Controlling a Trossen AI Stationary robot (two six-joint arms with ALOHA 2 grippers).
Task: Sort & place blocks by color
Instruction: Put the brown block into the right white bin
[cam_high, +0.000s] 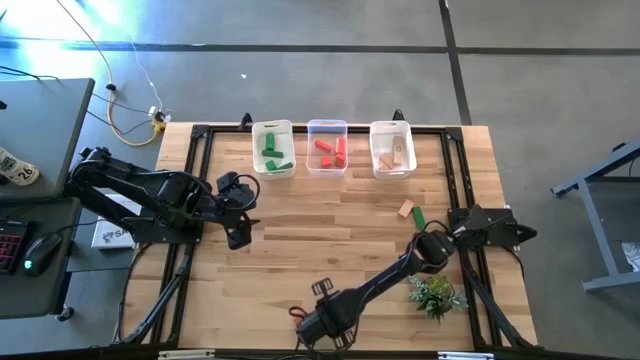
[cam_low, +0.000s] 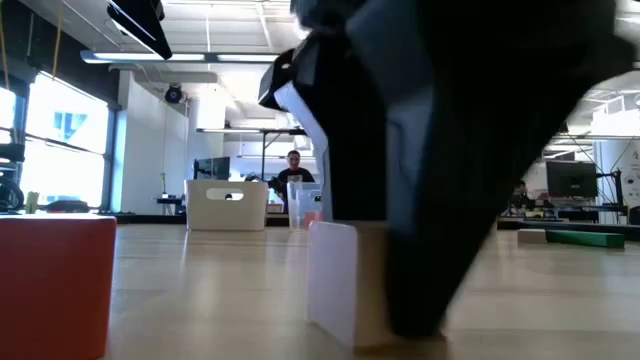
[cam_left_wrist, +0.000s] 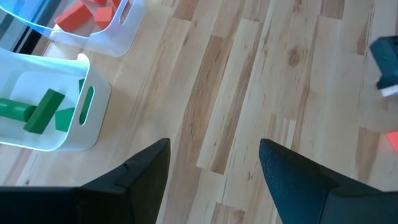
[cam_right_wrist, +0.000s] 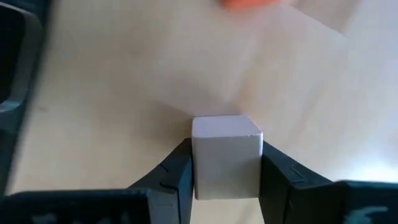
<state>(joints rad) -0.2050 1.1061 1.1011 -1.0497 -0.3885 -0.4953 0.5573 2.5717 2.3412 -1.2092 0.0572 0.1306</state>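
My right gripper (cam_right_wrist: 226, 163) reaches to the table's near edge (cam_high: 320, 328) and is shut on a pale natural-wood cube (cam_right_wrist: 225, 134), which the low view shows beside the dark finger (cam_low: 335, 280). A red block (cam_low: 55, 285) lies on the table just left of it (cam_high: 297, 313). A tan block (cam_high: 405, 209) and a green bar (cam_high: 419, 217) lie right of centre. My left gripper (cam_left_wrist: 214, 155) is open and hovers over bare wood at the left (cam_high: 239, 230). My right gripper pinches the pale cube by two opposite side faces (cam_right_wrist: 198, 168), one finger (cam_right_wrist: 171, 180) on each. The fingers come from above, pointing down. In the low view the cube's underside (cam_low: 333, 335) seems to sit on the table, upright.
Three white bins stand in a row at the far edge: green pieces (cam_high: 273, 148), red pieces (cam_high: 327, 146), tan pieces (cam_high: 391, 148). A small leafy plant (cam_high: 435, 295) sits near the right arm. A person shows far behind in the room (cam_low: 293, 170).
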